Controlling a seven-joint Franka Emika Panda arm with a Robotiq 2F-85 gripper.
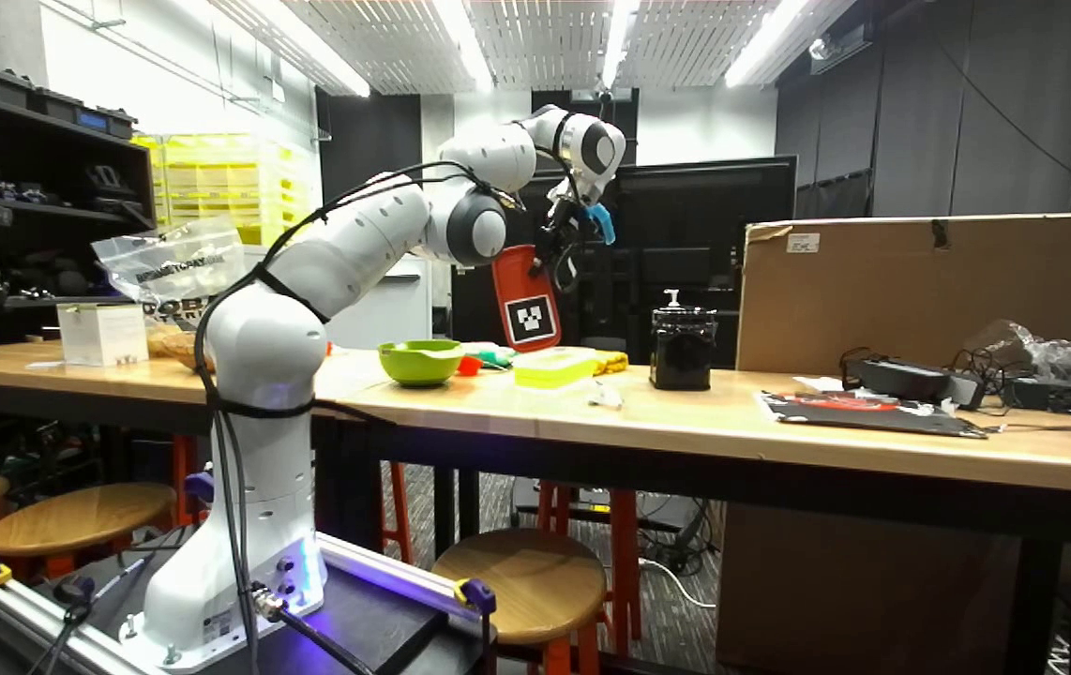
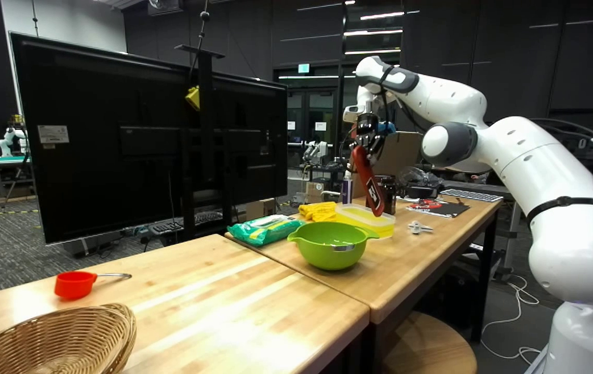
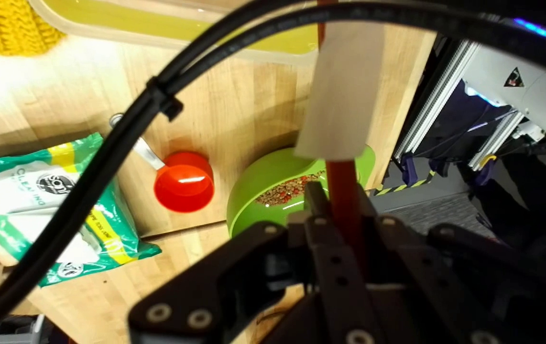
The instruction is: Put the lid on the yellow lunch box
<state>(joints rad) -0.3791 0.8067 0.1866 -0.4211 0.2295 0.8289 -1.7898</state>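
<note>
Wicker basket [image 2: 50,337] sits nearest the camera in an exterior view. Jaws clamped on one end of the red lid [image 1: 523,287], hanging steeply tilted near the yellow lunch box [image 1: 554,368]; whether directly over it, cannot tell. Risk: lowered at this slant, its bottom edge may jam on the rim and shove the box. Pale wooden worktop [image 2: 198,306]; black screen [image 2: 151,104] beyond, stool [image 1: 526,581] below.
</note>
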